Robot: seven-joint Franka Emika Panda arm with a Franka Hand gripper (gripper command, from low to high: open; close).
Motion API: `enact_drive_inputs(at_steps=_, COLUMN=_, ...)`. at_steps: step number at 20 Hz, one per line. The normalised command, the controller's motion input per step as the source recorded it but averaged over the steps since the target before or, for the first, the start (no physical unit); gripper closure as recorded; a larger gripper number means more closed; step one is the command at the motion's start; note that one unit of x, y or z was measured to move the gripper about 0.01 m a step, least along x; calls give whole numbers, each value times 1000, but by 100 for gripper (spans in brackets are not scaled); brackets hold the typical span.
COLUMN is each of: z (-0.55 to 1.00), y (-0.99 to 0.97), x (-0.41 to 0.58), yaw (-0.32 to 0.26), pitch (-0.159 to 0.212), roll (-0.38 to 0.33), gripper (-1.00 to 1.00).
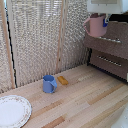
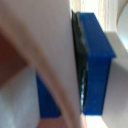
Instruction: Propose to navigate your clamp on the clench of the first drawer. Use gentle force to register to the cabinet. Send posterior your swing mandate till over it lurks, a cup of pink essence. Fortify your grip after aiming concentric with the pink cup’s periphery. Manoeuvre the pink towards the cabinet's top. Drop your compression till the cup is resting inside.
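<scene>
Carrying step: your blue-tipped clamp (image 1: 104,21) grasps the pale pink mug (image 1: 95,26) by its rim, upper right of frame, in front of the pulled-out top drawer (image 1: 107,42) of the dark brown cabinet (image 1: 116,59) — next, lift it higher, lower it inside, then release.

Bulky white arm (image 1: 106,5) w/ small clamp (image 1: 105,21): boxy blue fingertips (image 2: 95,60), dark inner pads.
</scene>
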Motion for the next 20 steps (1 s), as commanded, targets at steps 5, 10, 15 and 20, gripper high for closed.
enact_drive_inputs(at_steps=5, z=991, y=-38, x=613, yaw=-55, pitch=70, roll=3, gripper=100)
enact_drive_inputs(at_steps=10, z=977, y=-535, x=366, yaw=-1, pitch=49, roll=41, gripper=100)
enact_drive_inputs(at_steps=15, z=958, y=-706, x=233, yaw=-25, pitch=59, roll=48, gripper=100)
enact_drive_inputs(at_steps=20, z=908, y=-823, x=55, yaw=-42, pitch=78, roll=67, gripper=100)
